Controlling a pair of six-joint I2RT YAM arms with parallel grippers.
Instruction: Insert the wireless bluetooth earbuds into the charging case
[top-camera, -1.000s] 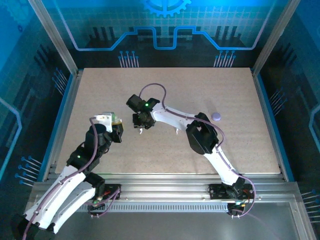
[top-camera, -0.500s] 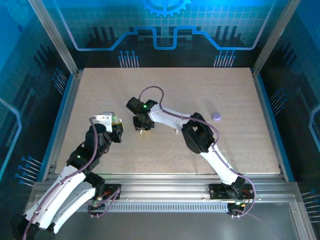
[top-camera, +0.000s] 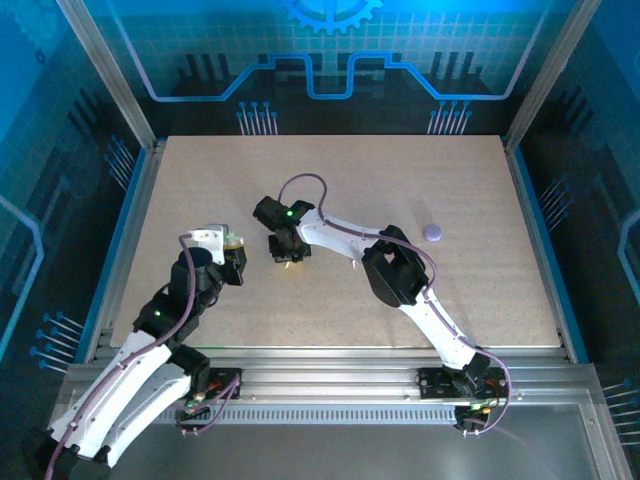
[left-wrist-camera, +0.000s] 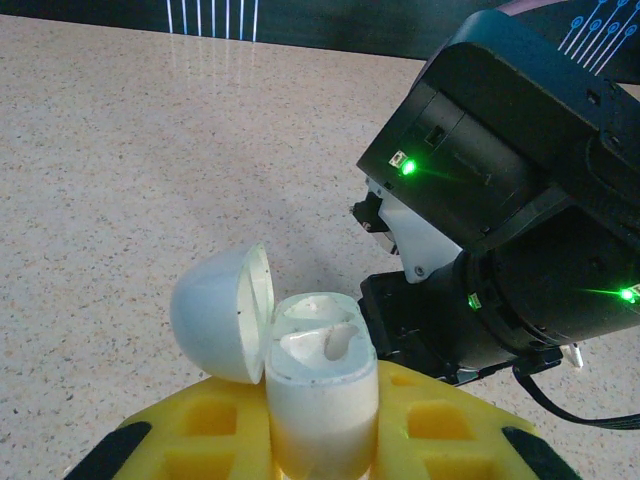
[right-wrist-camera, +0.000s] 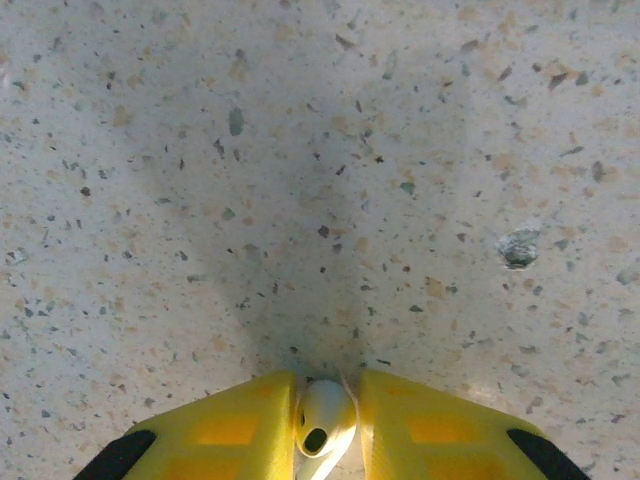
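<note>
Earbud (right-wrist-camera: 323, 422), white, between the two closing yellow fingers (right-wrist-camera: 225, 432) of the right hand (right-wrist-camera: 327, 405), not yet pinched, low over the speckled tabletop (right-wrist-camera: 320, 150). Contact between earbud and tabletop: cannot tell.

Charging case (left-wrist-camera: 320, 390), white, upright, clamped between the yellow fingers of the left hand (left-wrist-camera: 320, 450). Lid (left-wrist-camera: 222, 312) open, swung out to the left on its hinge. Two hollows visible inside; pale shape in the nearer hollow, not clear whether an earbud or part of the moulding.

From above, right hand (top-camera: 283, 250) placed just right of the left hand (top-camera: 233, 255), the two apart, both left of the tabletop's middle. From the left wrist, black wrist housing (left-wrist-camera: 500, 190) of the right arm close behind and to the right of the case, green lights lit.

Small round pale purple object (top-camera: 433, 232) lying well apart to the right. Bare tabletop toward the far edge and both sides, bounded by metal rails (top-camera: 135, 215).
</note>
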